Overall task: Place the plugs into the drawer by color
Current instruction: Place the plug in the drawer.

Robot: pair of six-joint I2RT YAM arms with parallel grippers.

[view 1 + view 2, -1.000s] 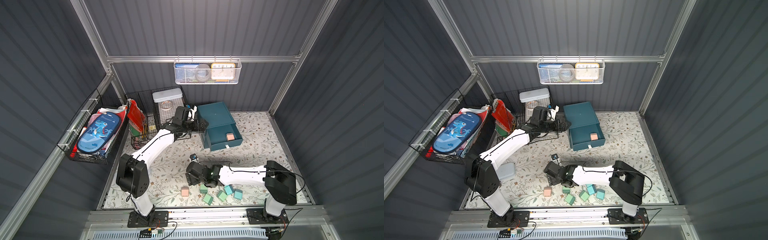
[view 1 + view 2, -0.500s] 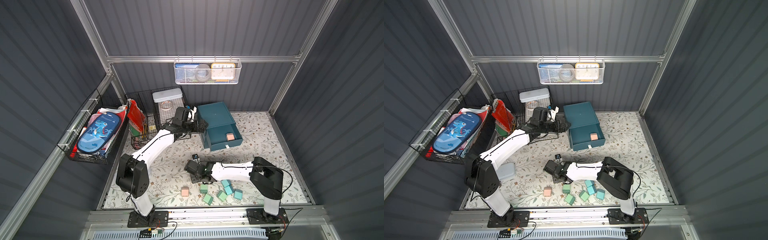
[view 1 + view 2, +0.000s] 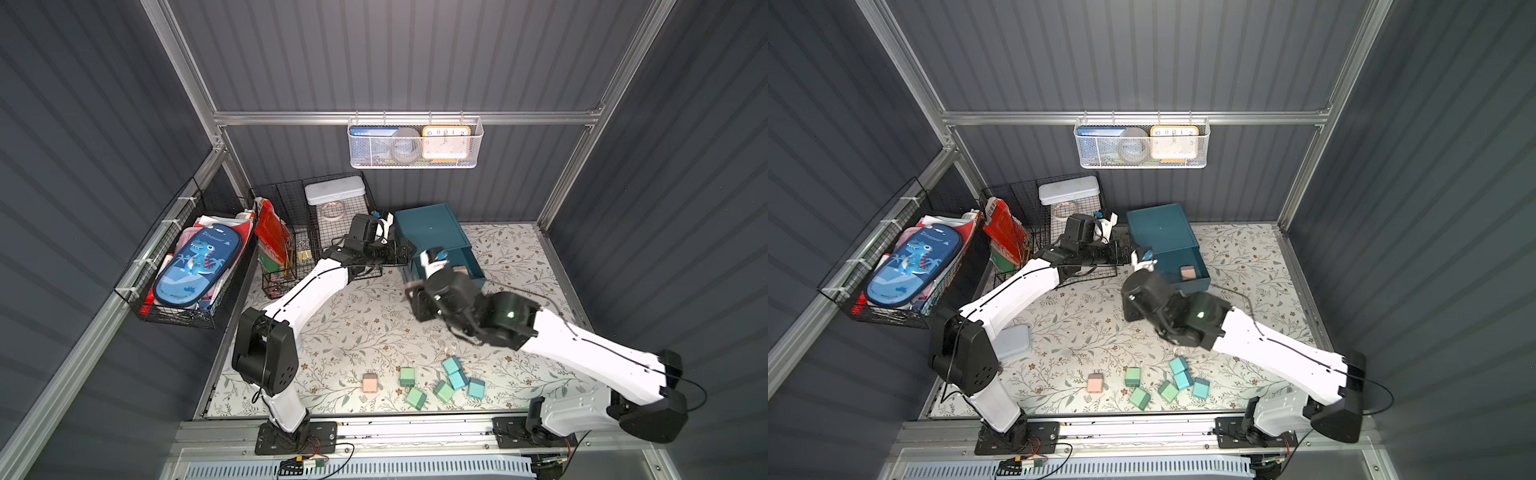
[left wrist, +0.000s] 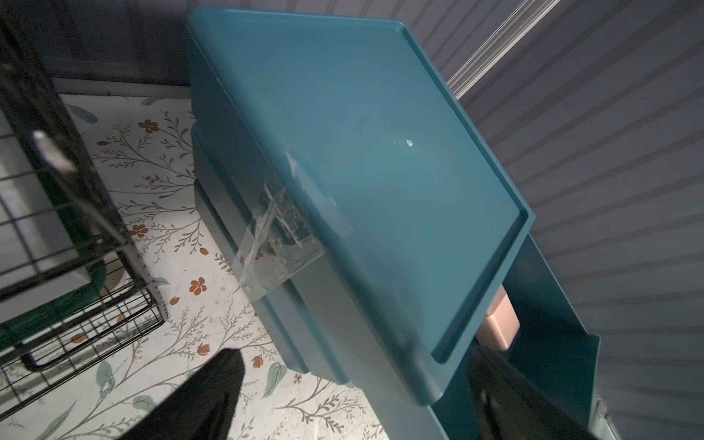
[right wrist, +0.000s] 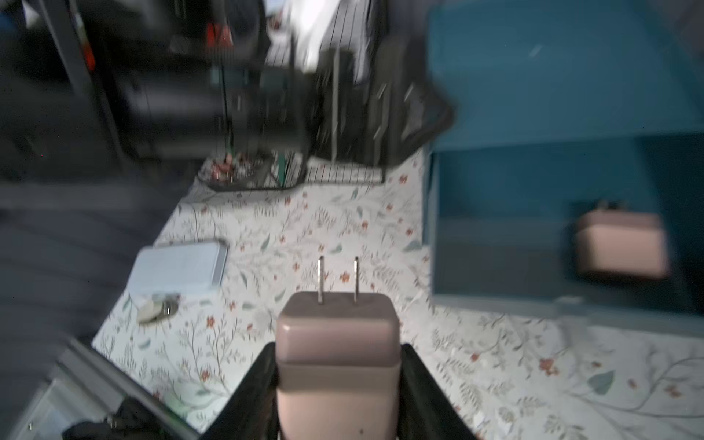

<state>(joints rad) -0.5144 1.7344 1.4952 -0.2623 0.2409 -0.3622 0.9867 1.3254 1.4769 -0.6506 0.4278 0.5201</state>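
Panelling (image 3: 415, 54) of dark grey ribbed sheet on three sides, framed by aluminium rails (image 3: 407, 117). Below, floral mat (image 3: 365, 328), pale with leaf sprigs and small red flowers; covers the whole tabletop. Along the left wall, long black wire basket (image 3: 166, 320), stuffed with a blue dinosaur pencil case (image 3: 195, 262) and papers (image 3: 216, 220). High on the back rail, white mesh basket (image 3: 415, 164); carries a yellow clock (image 3: 445, 141), a roll of tape (image 3: 405, 145) and a blue box (image 3: 370, 134). On the mat at the back left, side by side: taller black basket (image 3: 316, 232) with a white lidded tin (image 3: 334, 194) and a ring (image 3: 332, 211) below it, lower black basket (image 3: 274, 286) with a red packet (image 3: 270, 226) and binder clips (image 3: 304, 255). Just right of these, dark teal drawer cabinet (image 3: 430, 226), one drawer pulled out toward the front, level impossible to tell; holds one pink plug (image 3: 1187, 272) near its front wall. Pale blue tin lid (image 3: 1013, 343) flat on the mat near its left edge. Left gripper (image 3: 402, 250) at the cabinet's left side, jaws standing wide apart. Right gripper (image 5: 338, 365) over the mat just before the pulled-out drawer, clamped on a second pink plug (image 5: 337, 331), prongs pointing away from the wrist. Near the front edge, well apart from the cabinet, seven loose plugs (image 3: 444, 391): lone pink plug (image 3: 370, 383), three mint green plugs (image 3: 407, 376), three teal-blue plugs (image 3: 458, 379), greens and blues in a close cluster, pink just left of them.
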